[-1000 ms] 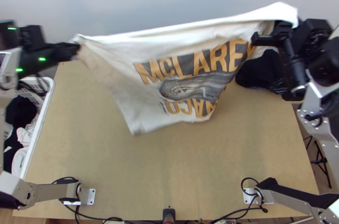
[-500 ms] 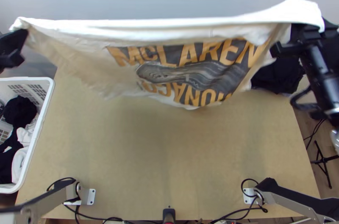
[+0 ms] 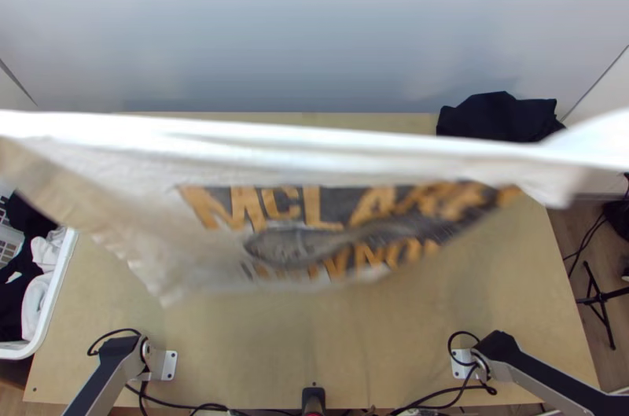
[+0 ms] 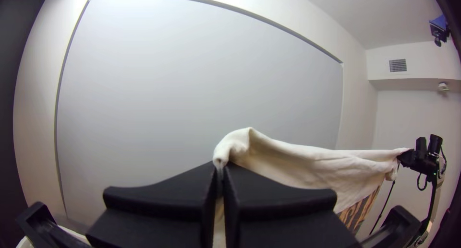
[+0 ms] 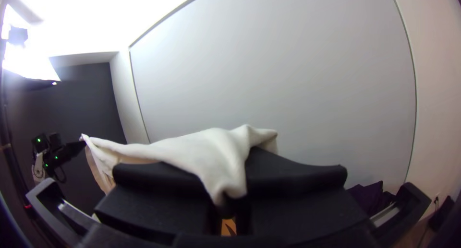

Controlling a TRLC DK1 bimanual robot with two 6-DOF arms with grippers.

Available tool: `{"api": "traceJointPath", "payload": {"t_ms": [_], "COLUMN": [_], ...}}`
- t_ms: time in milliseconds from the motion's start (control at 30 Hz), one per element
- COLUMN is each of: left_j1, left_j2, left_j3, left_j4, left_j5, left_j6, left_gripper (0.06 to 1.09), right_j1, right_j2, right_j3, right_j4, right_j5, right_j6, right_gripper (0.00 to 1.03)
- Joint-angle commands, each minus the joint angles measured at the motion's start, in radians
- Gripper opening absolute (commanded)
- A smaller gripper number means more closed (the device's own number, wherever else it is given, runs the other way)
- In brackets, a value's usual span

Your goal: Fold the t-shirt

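The white t-shirt [image 3: 141, 196] hangs stretched between the two arms above the table, its upper edge nearly straight and its dark and orange print sagging below. In the left wrist view, my left gripper [image 4: 220, 173] is shut on a corner of the t-shirt [image 4: 297, 164]. In the right wrist view, my right gripper [image 5: 230, 200] is shut on the opposite part of the t-shirt [image 5: 206, 152], with cloth draped over its fingers. The shirt's lower part hangs loose and blurred over the table.
The wooden table [image 3: 314, 353] lies under the shirt. A white basket [image 3: 59, 290] with dark and white clothes stands at its left. Dark cloth [image 3: 499, 117] lies at the back right corner, before the grey wall [image 3: 314, 23].
Both arms have moved apart and out past the top view's sides, pulling the shirt's upper edge wider and straighter. That edge first shifted up the picture, then came down it.
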Motion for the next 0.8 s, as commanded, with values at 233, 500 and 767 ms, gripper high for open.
{"api": "traceJointPath", "payload": {"t_ms": [233, 500, 767], "left_j1": [0.005, 0.01, 0.047], "left_j2": [-0.194, -0.317, -0.447], "left_j3": [-0.019, -0.214, -0.706], "left_j4": [-0.008, -0.021, 0.16], "left_j5": [-0.1, -0.102, -0.102], "left_j6": [-0.052, -0.048, 0.017], "left_gripper": [0.1, 0.1, 0.1], "right_j1": [-0.138, -0.158, -0.174], "right_j2": [-0.113, -0.138, -0.355], "right_j3": [0.213, 0.04, -0.643], "right_j4": [-0.029, -0.123, 0.072], "right_j5": [-0.23, -0.278, -0.25], "right_j6": [0.247, 0.268, 0.125], "right_gripper": [0.03, 0.03, 0.03]}}
